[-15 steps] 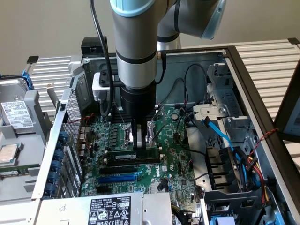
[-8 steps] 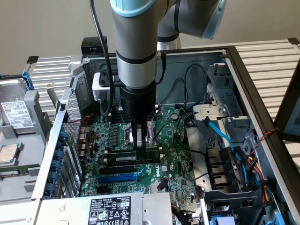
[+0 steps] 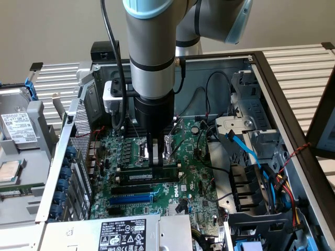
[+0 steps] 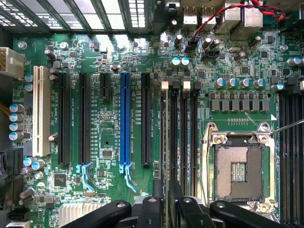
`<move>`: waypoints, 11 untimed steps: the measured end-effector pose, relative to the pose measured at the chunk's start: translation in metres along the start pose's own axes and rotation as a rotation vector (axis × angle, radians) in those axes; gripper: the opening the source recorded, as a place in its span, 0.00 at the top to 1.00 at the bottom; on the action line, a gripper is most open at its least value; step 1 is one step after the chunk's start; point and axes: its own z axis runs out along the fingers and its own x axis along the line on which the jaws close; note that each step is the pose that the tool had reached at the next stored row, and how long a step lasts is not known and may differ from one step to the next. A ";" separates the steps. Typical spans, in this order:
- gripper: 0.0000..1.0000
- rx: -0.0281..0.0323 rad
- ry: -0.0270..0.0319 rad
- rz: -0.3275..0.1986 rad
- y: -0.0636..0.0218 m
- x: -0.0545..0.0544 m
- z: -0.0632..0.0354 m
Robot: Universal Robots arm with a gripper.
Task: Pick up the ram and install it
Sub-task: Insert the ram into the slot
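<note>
Gripper (image 3: 155, 158), jaws parted, straddles ram (image 3: 136, 177); white label unreadable.

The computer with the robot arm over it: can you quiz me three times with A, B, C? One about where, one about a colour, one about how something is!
1. Where is the robot's dark metal gripper?
A. Right over the long, thin green ram stick at the black memory slots
B. On a shelf
C. On the floor

2. What colour is the one bright long plastic expansion slot among the black ones?
A. Red
B. Blue
C. Pink

3. How is the square silver processor socket?
A. Covered by a fan
B. Empty, contacts bare
C. Holding a chip

Answers:
1 A: the exterior view shows it directly above the stick.
2 B: it shows blue in the wrist view.
3 B: its rows of contacts show with nothing on them.
</note>
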 end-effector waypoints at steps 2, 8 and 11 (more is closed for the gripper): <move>0.79 0.0000 0.0001 0.000 0.0000 0.000 0.0000; 0.79 0.0000 0.0000 0.000 0.0002 0.000 -0.0079; 0.79 0.0000 0.0000 0.000 0.0003 0.000 -0.0143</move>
